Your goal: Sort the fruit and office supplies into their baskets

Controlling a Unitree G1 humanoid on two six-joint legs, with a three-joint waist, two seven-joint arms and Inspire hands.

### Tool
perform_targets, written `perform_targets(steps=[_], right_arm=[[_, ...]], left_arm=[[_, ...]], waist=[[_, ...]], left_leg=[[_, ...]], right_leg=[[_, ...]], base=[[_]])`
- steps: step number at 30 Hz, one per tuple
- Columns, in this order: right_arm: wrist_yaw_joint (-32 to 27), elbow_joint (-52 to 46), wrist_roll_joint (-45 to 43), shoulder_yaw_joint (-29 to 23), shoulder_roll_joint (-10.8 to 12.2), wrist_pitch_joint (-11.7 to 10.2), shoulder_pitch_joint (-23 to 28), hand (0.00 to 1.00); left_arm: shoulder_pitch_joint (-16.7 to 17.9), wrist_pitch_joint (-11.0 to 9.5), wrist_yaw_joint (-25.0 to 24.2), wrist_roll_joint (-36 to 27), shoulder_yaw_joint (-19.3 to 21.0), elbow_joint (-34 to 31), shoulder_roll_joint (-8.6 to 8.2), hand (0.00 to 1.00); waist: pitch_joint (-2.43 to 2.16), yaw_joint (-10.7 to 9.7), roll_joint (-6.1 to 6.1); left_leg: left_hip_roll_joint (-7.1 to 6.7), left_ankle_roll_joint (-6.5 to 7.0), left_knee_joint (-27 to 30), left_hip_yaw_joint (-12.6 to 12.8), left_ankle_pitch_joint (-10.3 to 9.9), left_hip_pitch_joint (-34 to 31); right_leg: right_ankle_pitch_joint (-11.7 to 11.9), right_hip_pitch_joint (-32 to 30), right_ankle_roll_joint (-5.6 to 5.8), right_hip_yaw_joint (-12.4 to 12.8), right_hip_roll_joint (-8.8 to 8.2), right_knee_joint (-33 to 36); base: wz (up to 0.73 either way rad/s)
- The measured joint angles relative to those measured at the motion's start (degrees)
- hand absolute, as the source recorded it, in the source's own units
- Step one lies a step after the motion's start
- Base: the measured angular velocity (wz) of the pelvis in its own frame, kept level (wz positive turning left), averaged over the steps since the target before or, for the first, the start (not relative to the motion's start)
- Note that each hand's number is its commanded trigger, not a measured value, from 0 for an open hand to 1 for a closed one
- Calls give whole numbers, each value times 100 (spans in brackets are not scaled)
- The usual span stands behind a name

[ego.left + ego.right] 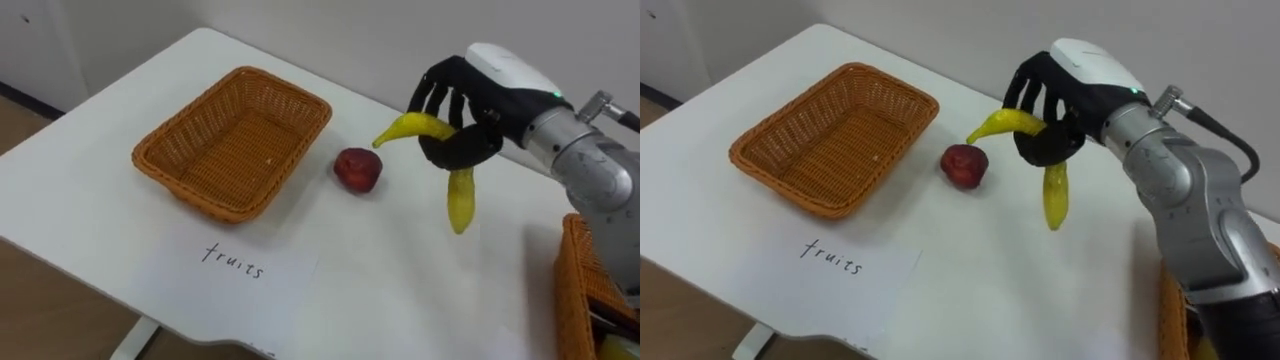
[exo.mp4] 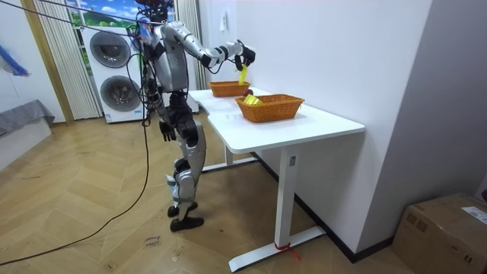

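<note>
Banana (image 1: 462,205) hangs in the air, held in the curled fingers of the right hand (image 1: 480,100). It is above the white table (image 1: 400,290), off to the right of the big basket (image 1: 225,150). A red apple (image 1: 357,169) lies just right of that basket, between it and the banana. A paper sheet (image 1: 235,265) with a written word lies in front of the basket. Far to its right sits a second basket (image 1: 575,290). The room view shows yellow things inside that one, and the left hand (image 2: 166,131) hanging by the robot's hip.
</note>
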Motion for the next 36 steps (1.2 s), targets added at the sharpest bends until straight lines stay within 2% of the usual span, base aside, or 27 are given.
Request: perform_targets(steps=[2,4,8,11,15,22,25,27,31,33,36], right_arm=[[-135,-14,-16,158,2,15,-53,100],[-236,-21,-24,321,3,36,-53,100],[-281,-22,-35,497,3,134,-58,100],[-332,-21,-12,511,8,135,-58,100],[-526,-16,67,519,17,115,-58,100],[-846,28,326,857,44,114,-87,100],[-938,98,317,934,205,121,-116,100],[-1090,265,422,1001,349,120,-263,100],[-1329,432,553,1173,353,122,-656,100],[-1538,518,537,1234,354,131,-818,100],[-1764,676,540,1314,353,140,-929,100]], left_arm=[[94,0,15,4,1,-38,35,0],[169,2,19,7,-3,-115,40,0],[173,4,13,75,8,-118,22,0],[255,10,-7,77,8,-256,25,0],[328,10,-48,105,8,-317,24,0],[349,12,-84,199,29,-314,29,0],[358,27,-177,238,24,-314,16,0],[363,30,-226,236,25,-314,16,0],[445,40,-225,242,20,-315,11,0],[507,64,-225,296,21,-322,7,0],[563,167,-225,306,22,-394,-24,0]], waist=[[-1,52,-78],[30,128,-182],[29,398,-221],[30,597,-224],[40,629,-234],[52,773,-227],[58,877,-220],[71,922,-202],[93,949,-178],[93,961,-180],[88,1054,-187]], left_leg=[[-9,0,7,-42,0,-2],[-33,-1,32,-141,-4,-4],[-76,10,-3,-253,-1,-13],[-103,26,5,-325,8,-7],[-180,49,82,-583,21,-8],[-194,50,84,-702,22,6],[-195,49,89,-709,23,7],[-197,49,89,-715,22,6],[-211,48,58,-734,21,-14],[-244,51,56,-800,21,-21],[-267,73,76,-809,34,-20]], right_leg=[[-22,17,36,-43,-9,2],[-37,52,60,-150,-25,1],[-37,76,61,-263,-52,-1],[-37,110,61,-308,-72,-1],[-54,180,91,-322,-102,-13],[-61,242,103,-364,-100,-16],[-73,245,122,-349,-102,-13],[-80,247,133,-370,-106,-11],[-84,235,141,-479,-120,-14],[-95,255,160,-604,-142,-17],[-102,255,171,-607,-164,-18]], base=[[13],[21],[15],[17],[32],[10],[2],[0],[1],[13],[4]])
